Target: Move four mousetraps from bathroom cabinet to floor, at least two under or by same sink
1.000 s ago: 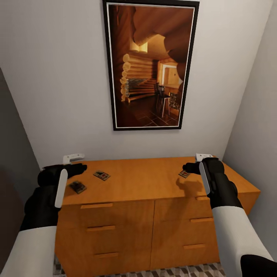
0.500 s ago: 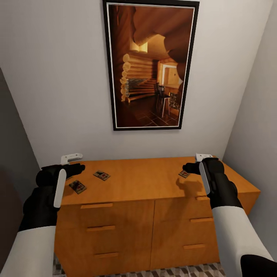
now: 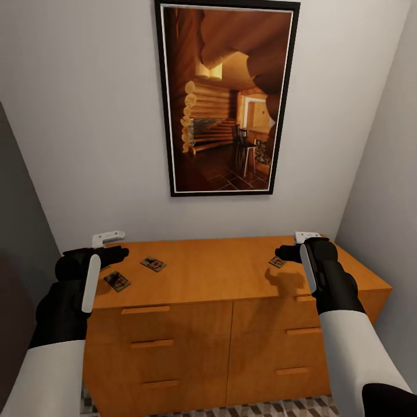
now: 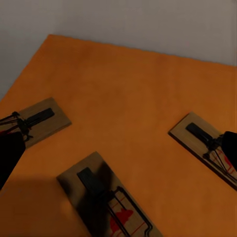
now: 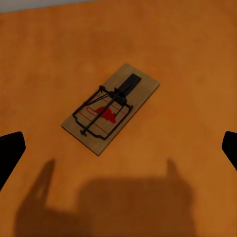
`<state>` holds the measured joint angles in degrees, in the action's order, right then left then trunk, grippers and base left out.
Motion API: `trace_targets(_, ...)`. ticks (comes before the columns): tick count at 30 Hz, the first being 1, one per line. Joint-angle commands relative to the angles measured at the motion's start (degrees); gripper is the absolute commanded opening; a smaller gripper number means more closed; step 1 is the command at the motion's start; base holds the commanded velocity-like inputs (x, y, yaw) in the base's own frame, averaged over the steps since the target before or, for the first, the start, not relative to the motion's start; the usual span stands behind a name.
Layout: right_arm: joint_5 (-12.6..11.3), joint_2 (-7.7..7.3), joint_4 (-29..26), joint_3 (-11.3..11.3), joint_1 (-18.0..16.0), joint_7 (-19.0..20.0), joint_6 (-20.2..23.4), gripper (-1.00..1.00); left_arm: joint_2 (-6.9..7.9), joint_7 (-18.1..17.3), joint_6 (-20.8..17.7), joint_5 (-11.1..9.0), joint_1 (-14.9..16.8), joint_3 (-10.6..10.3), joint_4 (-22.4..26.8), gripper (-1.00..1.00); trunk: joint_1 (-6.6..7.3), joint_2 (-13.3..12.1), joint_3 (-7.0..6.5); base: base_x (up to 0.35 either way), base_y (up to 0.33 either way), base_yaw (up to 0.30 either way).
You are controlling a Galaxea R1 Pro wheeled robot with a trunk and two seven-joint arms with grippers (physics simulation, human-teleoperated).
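**Mousetraps sit on top of the cabinet, with both grippers above them**

Mousetraps lie flat on the orange-brown top of the cabinet. Nothing is being held.

The left gripper hangs over the left end of the top. In the left wrist view its jaws are spread wide, and one dark fingertip shows at each side edge. Three traps are near these jaws. The middle trap lies between the two tips, on the wood below them. The second trap lies just beside one tip, and the third trap lies just beside the other tip. None of them touches a finger.

The right gripper hangs over the right end of the top. Its jaws are spread wide too. The fourth trap lies between them, turned a bit slanted, with its wire and red mark facing up. The gripper's shadow falls on the wood next to it.

A tall framed picture hangs on the wall behind the cabinet. A strip of the patterned bathroom floor shows below the drawers.
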<state>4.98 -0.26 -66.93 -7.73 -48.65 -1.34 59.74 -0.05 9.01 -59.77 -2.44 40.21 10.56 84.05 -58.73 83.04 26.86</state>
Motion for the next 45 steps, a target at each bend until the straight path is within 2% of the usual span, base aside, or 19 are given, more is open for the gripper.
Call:
trace_targets(1,0.4,0.00,0.0,0.0,0.0,0.2,0.3,1.00,-0.01,0.3,-0.2,-0.3,0.0,0.0,0.0,1.00,0.00,0.0,0.07,0.000,0.000,0.000)
trace_targets(10,0.5,0.00,0.0,0.0,0.0,0.2,0.3,1.00,-0.18,0.3,-0.2,-0.5,0.0,-0.6,-0.1,1.00,0.00,0.0,0.07,0.000,0.000,0.000)
trace_targets(18,0.5,0.00,0.0,0.0,0.0,0.2,0.3,1.00,-0.43,0.3,-0.2,-0.7,0.0,-3.7,-0.4,1.00,0.00,0.0,0.07,0.000,0.000,0.000)
trace_targets(24,0.4,0.00,0.0,0.0,0.0,0.2,0.3,1.00,-1.43,0.3,-0.2,-0.8,0.0,-6.5,-0.4,1.00,0.00,0.0,0.07,0.000,0.000,0.000)
trace_targets(28,0.4,0.00,0.0,0.1,0.0,0.2,0.3,1.00,-2.04,0.2,-0.2,-0.9,0.0,-7.3,-0.4,1.00,0.00,0.0,0.07,0.000,0.000,0.000)
trace_targets(36,0.3,0.02,0.0,0.1,0.0,0.2,0.3,1.00,-2.68,0.2,-0.2,-1.0,0.0,-7.9,-0.5,1.00,0.00,0.0,0.07,0.000,0.000,0.000)
trace_targets(45,0.3,0.22,0.0,0.1,0.0,0.3,0.3,1.00,-2.75,0.2,-0.2,-1.0,0.0,-8.0,-0.5,1.00,0.00,0.0,0.07,0.000,0.000,0.000)
